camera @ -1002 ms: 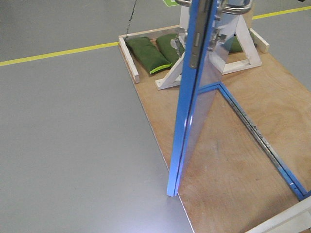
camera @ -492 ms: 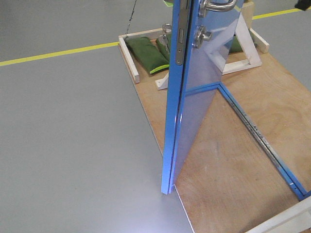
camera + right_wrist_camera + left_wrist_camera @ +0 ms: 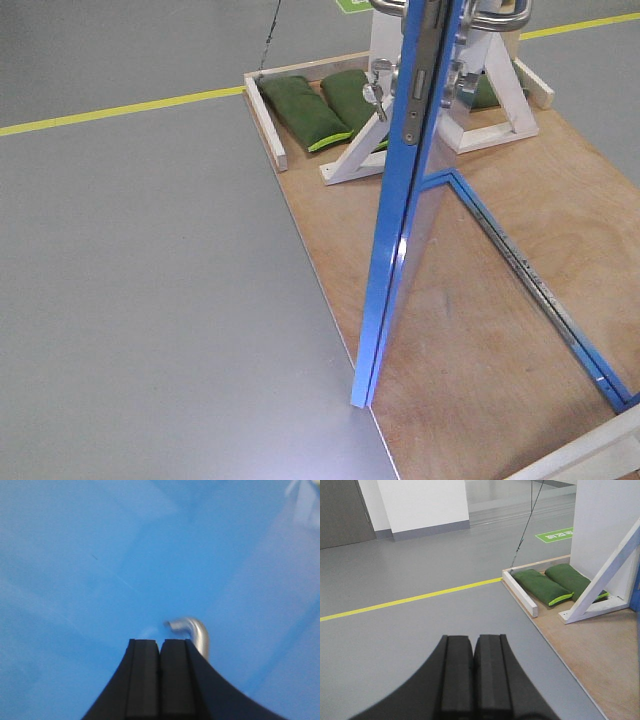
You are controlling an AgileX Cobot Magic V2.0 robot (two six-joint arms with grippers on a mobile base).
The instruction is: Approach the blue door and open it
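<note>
Swung back almost edge-on, showing far less of the glossy face of the blue door point(image 3: 390, 250) than half a second ago. Shifted right at the near bottom corner and at the latch plate point(image 3: 415, 95). Uncovered more of the white brace point(image 3: 352, 160) and green sandbags point(image 3: 300, 110) to the left.

Cams: one high front view, two wrist views.
Front looks steeply down the edge of the blue door point(image 3: 392, 250) onto the plywood platform point(image 3: 480, 330); left wrist looks level across grey floor point(image 3: 420, 625) to green sandbags point(image 3: 542, 586), shared with front; right wrist sits close against the door face.
</note>
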